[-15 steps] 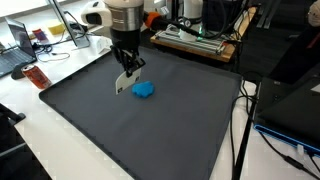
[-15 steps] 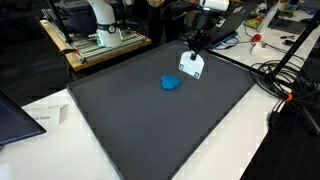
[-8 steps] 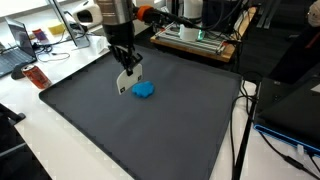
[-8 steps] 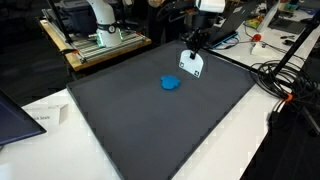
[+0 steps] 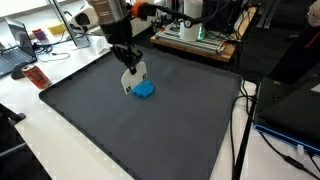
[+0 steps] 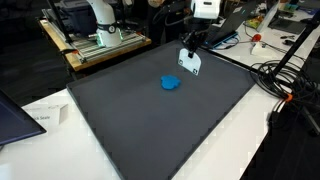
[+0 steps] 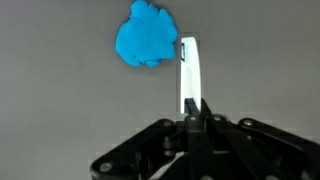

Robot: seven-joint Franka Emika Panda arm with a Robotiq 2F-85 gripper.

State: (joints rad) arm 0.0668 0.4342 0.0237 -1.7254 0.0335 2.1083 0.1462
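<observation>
My gripper hangs above a dark grey mat, shut on the top edge of a thin white card-like piece that dangles below it. In the wrist view the fingertips pinch the white piece edge-on. A crumpled blue lump lies on the mat just beside the piece's lower end; the wrist view has the blue lump left of the piece. From the opposite side, the gripper and white piece hang apart from the blue lump, above the mat's far part.
A red can-like object and a laptop sit off the mat's edge. Metal-framed equipment stands behind the mat. Cables run along its side. A paper sheet lies on the white table.
The arm has barely shifted, keeping the white piece near the blue lump in both exterior views. The blue lump has not moved.
</observation>
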